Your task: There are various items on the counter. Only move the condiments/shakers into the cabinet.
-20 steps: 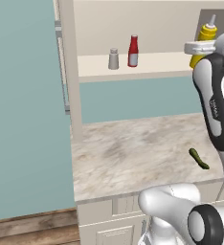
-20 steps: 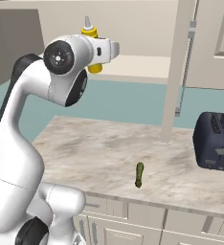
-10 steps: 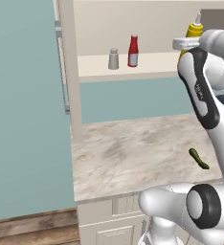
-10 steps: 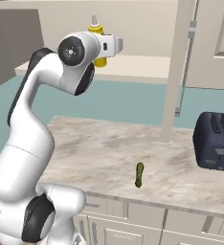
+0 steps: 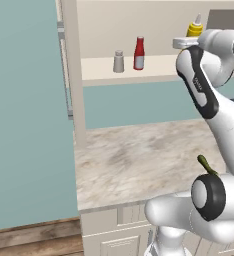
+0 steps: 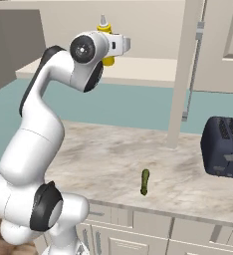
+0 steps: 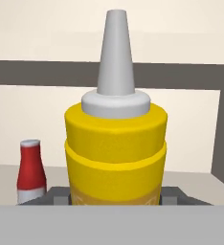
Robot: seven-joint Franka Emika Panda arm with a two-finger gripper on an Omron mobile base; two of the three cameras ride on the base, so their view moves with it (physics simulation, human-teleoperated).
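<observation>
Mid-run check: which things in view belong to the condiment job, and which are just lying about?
Part of the job:
- yellow squeeze bottle, held in the pincer
- small red bottle, on the cabinet shelf
- grey shaker, beside it on that shelf

Just lying about:
- green vegetable, on the counter
- toaster, on the counter

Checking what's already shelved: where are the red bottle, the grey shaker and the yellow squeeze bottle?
red bottle (image 5: 138, 53), left base view, its body.
grey shaker (image 5: 118, 62), left base view, its side.
yellow squeeze bottle (image 7: 115, 153), hand view, its yellow body.
</observation>
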